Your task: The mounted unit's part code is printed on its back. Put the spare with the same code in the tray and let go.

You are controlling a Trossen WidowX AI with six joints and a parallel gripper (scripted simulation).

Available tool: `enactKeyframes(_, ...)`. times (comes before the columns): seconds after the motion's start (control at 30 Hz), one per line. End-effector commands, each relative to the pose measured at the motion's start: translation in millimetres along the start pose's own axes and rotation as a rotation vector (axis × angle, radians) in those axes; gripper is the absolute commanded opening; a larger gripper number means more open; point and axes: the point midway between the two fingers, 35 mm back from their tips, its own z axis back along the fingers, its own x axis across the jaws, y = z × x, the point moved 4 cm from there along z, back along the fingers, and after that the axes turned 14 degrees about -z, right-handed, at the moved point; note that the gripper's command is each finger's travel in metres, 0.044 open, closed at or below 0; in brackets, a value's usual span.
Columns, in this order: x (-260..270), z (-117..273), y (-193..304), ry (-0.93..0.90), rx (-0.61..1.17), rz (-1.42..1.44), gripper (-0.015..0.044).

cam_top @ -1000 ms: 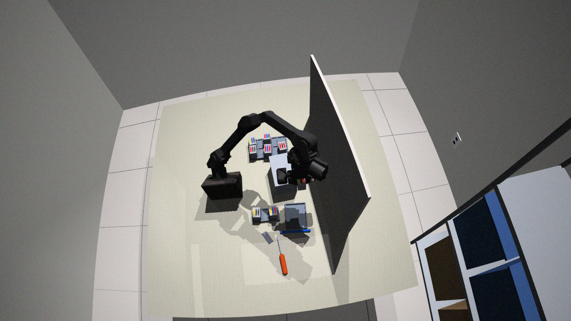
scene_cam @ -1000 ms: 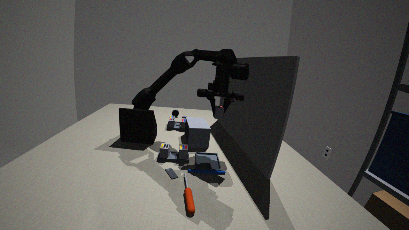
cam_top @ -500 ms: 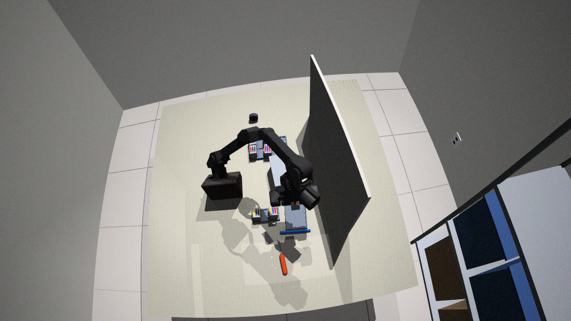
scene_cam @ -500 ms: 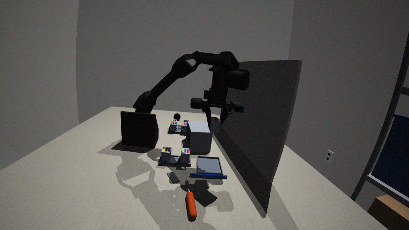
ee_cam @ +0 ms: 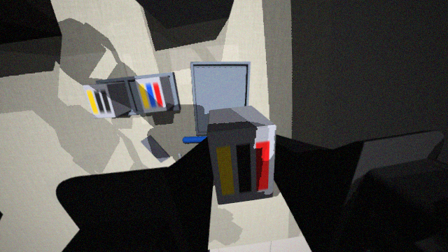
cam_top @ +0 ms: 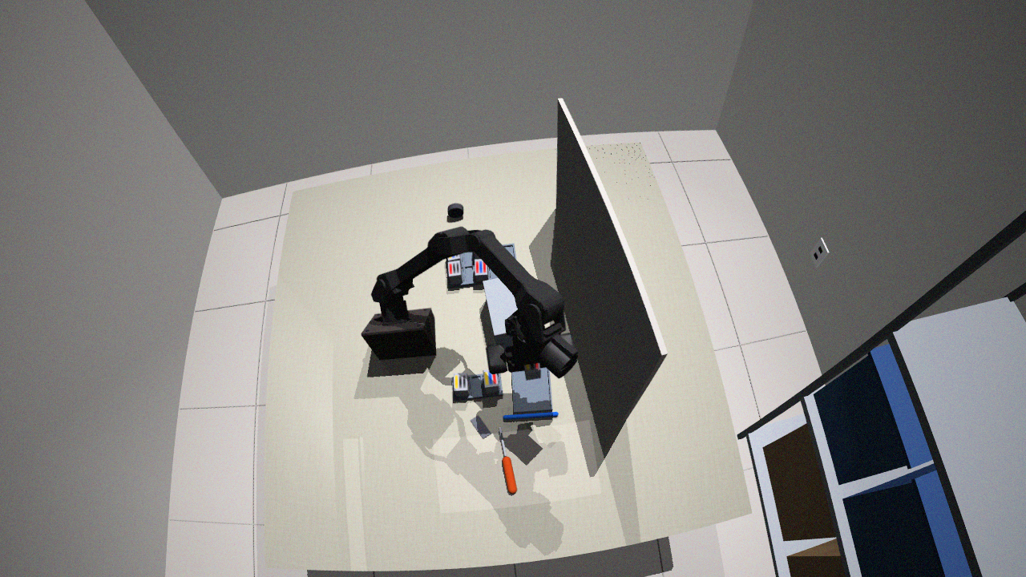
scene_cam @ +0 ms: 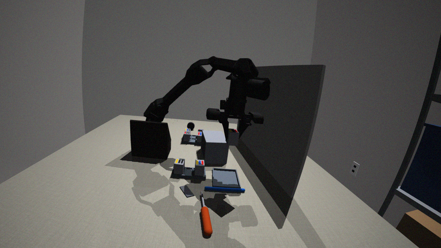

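My gripper (cam_top: 531, 367) (scene_cam: 233, 134) (ee_cam: 234, 139) is shut on a grey spare block whose label shows yellow, black and red stripes. It holds the block upright above the table, between the mounted unit (cam_top: 499, 308) (scene_cam: 214, 152) and the dark panel. The shallow grey tray (cam_top: 531, 393) (scene_cam: 225, 178) (ee_cam: 220, 85) is empty; in the wrist view the block overlaps its lower edge. The mounted unit's back code is not visible. Two other spares, one yellow-black-black (cam_top: 460, 384) (scene_cam: 179, 166) (ee_cam: 99, 102) and one yellow-blue-red (cam_top: 491, 381) (scene_cam: 199, 167) (ee_cam: 151, 94), stand in the rack beside the tray.
The tall dark panel (cam_top: 602, 280) (scene_cam: 286, 123) (ee_cam: 350, 70) rises close on the right. A blue rod (cam_top: 531, 416) (scene_cam: 224, 189) (ee_cam: 194, 140) lies along the tray's near edge. An orange screwdriver (cam_top: 509, 474) (scene_cam: 206, 221) lies nearer. More spares stand in the rear rack, partly hidden.
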Motion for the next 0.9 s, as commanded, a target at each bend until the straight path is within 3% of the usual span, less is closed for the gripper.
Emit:
enactKeyframes(0.0,-0.8,-4.5,0.1,0.001,-0.003,-0.004,0.0000)
enactKeyframes(0.87,-4.4,-27.4,1.1,0.002,-0.002,-0.004,0.0000)
